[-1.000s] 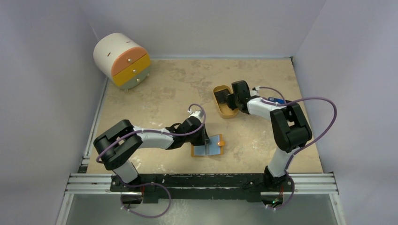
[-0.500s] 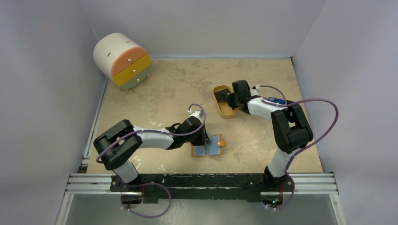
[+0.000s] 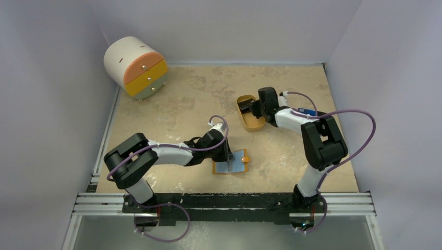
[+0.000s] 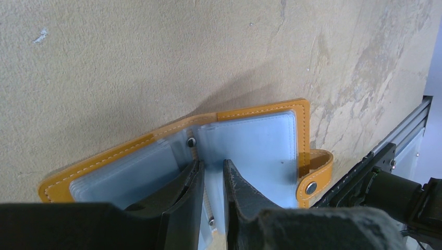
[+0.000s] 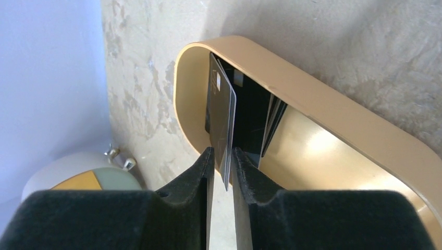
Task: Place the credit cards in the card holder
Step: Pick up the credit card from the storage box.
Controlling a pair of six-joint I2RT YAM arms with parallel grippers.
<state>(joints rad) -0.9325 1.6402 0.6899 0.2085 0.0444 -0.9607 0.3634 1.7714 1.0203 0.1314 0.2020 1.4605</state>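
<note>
Right gripper [image 5: 221, 156] part open around a credit card [image 5: 220, 114] standing in the tray [image 5: 312, 99]. Left gripper [image 4: 212, 177] is part open over the open card holder [image 4: 250, 146], nearward of that tray. Next, I'd say: grip, lift clear, carry over.

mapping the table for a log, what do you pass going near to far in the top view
card holder → oval tray → round drawer unit

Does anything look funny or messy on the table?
Only the tray: its black cards stand on edge, tilted, not lying flat. The right claw is about to pinch one. The wallet lies open, its clear pocket under the part-open left claw. Nothing spilled or broken.
</note>
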